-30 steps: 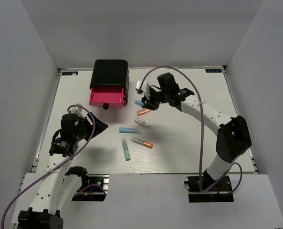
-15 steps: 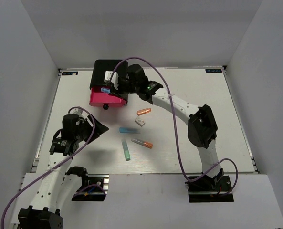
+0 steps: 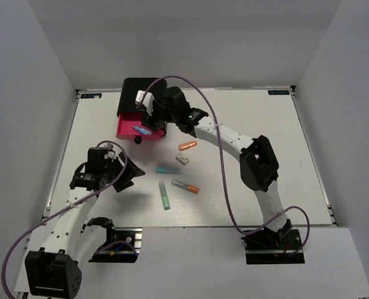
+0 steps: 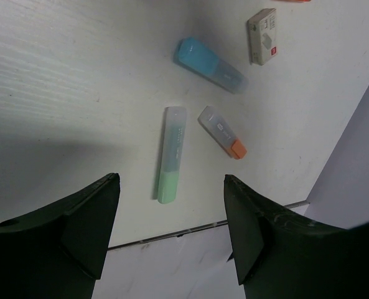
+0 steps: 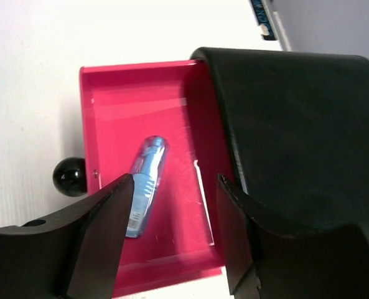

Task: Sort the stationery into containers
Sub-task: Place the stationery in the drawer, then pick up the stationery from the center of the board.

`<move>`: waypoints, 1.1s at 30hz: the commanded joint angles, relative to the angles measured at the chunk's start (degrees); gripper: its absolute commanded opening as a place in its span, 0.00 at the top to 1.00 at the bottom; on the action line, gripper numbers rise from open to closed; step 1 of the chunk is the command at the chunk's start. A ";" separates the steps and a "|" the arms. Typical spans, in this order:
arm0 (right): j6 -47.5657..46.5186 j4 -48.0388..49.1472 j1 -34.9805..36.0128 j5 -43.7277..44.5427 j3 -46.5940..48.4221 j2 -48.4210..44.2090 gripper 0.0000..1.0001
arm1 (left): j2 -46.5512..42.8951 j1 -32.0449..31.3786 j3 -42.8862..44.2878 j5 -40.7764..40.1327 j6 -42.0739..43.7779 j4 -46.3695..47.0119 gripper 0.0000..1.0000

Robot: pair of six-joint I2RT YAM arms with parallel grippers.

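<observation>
The black cabinet (image 3: 144, 93) stands at the back left with its bottom pink drawer (image 3: 127, 129) pulled open. A blue stick (image 5: 145, 187) lies loose inside the drawer (image 5: 153, 93). My right gripper (image 5: 175, 205) is open and empty just above it, also seen in the top view (image 3: 150, 119). On the table lie an orange stick (image 3: 187, 146), a white block (image 3: 183, 159), a light blue stick (image 3: 168, 169), a grey stick with an orange tip (image 3: 185, 185) and a green stick (image 3: 165, 195). My left gripper (image 3: 129, 174) is open and empty, left of these. The green stick (image 4: 170, 156) lies ahead of its fingers.
The drawer's black knob (image 5: 70, 176) sticks out toward the table's middle. The left wrist view also shows the light blue stick (image 4: 210, 65), the grey stick (image 4: 222, 131), the white block (image 4: 262, 36) and the table's front edge (image 4: 203, 227).
My right gripper carried the blue stick from the table to the open drawer and let go; it now lies in the drawer. My left gripper moved a little down.
</observation>
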 commanded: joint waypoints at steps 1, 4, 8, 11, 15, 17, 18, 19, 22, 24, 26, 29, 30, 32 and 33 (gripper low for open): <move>3.25 4.63 -0.79 2.93 -1.65 -10.20 0.41 | 0.97 0.02 0.69 2.07 0.04 -0.02 0.23; 1.58 4.55 -3.94 0.66 -11.56 -18.03 0.65 | 2.10 0.02 0.70 2.07 0.04 0.67 0.23; -2.37 0.07 -8.70 -8.55 -23.45 -26.81 1.00 | 2.11 0.02 -0.44 2.07 -0.48 3.66 0.28; -12.35 -3.01 -12.83 -15.58 -33.74 -30.78 1.00 | 2.63 0.02 -1.58 2.07 -0.49 6.39 0.35; -30.82 -16.70 -14.94 -19.30 -40.34 -29.14 0.50 | 3.25 0.02 -1.59 2.07 -1.01 8.85 0.48; -36.19 -19.10 -15.21 -19.30 -40.61 -26.33 0.27 | 3.25 0.02 -1.59 2.07 -1.01 9.38 0.46; -36.48 -18.49 -15.38 -19.74 -40.61 -24.84 0.25 | 2.64 0.02 -0.89 2.07 -1.01 9.38 0.44; -37.26 -16.92 -15.39 -19.83 -40.35 -23.87 0.23 | 2.64 0.02 -0.88 2.07 -1.01 8.86 0.41; -38.24 -17.77 -15.21 -19.74 -33.53 -18.16 0.22 | 1.05 0.02 0.43 1.46 -1.01 7.11 0.33; -38.33 -18.04 -15.21 -19.57 -30.09 -14.74 0.22 | -0.61 0.02 0.44 0.93 -1.01 5.96 0.32; -38.94 -18.13 -15.30 -18.43 -27.36 -10.87 0.22 | -1.84 0.02 0.44 0.40 -1.62 4.21 0.32; -40.70 -18.83 -15.74 -17.90 -22.97 -7.09 0.22 | -4.65 0.02 0.44 -0.21 -2.77 2.45 0.32; -41.74 -19.44 -15.74 -17.46 -22.25 -6.29 0.22 | -5.36 0.02 -0.17 -0.73 -2.77 2.44 0.32; -42.63 -22.25 -15.65 -17.28 -19.71 -3.56 0.22 | -6.41 0.02 -1.23 -0.74 -3.38 1.82 0.32; -43.85 -24.18 -15.74 -17.11 -18.82 -2.77 0.24 | -7.03 0.02 -1.23 -0.74 -3.39 1.30 0.32</move>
